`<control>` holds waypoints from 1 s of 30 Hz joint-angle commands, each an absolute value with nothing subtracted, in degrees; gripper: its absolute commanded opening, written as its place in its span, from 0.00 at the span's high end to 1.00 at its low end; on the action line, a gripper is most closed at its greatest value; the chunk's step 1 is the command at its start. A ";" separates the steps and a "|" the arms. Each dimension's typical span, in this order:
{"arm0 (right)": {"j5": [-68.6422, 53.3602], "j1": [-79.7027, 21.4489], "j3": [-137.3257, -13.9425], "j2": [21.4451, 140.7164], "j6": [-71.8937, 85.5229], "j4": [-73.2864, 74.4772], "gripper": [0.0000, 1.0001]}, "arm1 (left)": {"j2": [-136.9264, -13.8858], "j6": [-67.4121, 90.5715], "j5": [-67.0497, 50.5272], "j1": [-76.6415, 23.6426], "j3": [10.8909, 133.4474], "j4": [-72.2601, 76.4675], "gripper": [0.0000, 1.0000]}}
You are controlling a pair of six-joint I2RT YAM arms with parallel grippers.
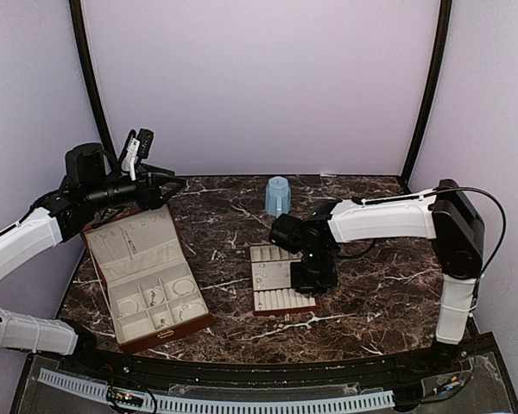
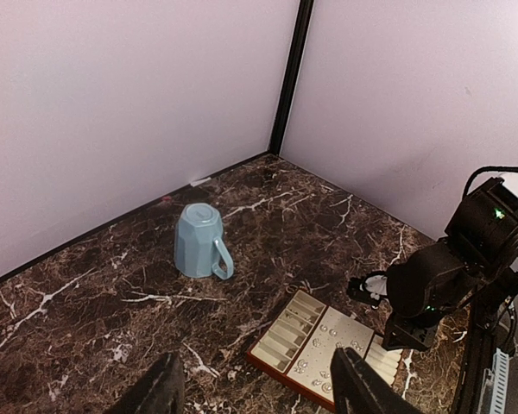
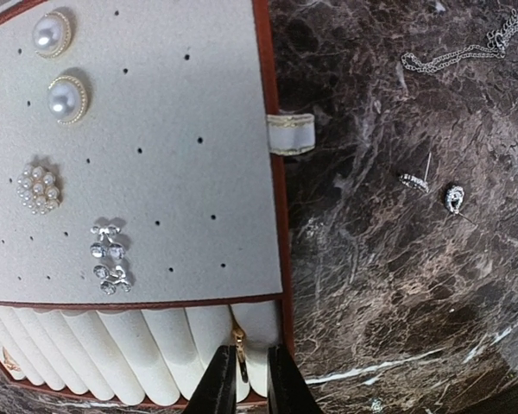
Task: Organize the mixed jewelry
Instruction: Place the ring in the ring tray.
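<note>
left gripper [image 2: 257, 388] clear of tray [image 3: 198, 86], part open, empty. right gripper [image 3: 250, 388] over tray's roll row. chain [image 3: 453, 56], two studs [image 3: 454, 198] loose off tray's tab side. gold ring [image 3: 239, 352] in end slot, jaws barely parted around it, grip unclear: seat it deep, retract straight.

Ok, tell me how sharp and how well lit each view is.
Top external: even, soft light, jewelry in the open box too small to resolve. Left wrist: mug sharp, own fingers blurred. Right wrist: crisp, small highlights on pearl studs.
</note>
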State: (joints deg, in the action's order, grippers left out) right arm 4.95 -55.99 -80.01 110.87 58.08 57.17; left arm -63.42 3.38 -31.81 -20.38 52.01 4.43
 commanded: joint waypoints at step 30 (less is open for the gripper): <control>4.68 -56.75 -79.21 107.97 58.01 56.05 1.00 | -62.31 2.22 -31.33 -20.04 51.40 4.57 0.39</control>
State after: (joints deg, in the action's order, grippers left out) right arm 4.47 -56.31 -79.85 108.03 57.98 56.42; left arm -63.42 3.33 -31.59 -20.38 52.01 4.43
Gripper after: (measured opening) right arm 0.005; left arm 0.610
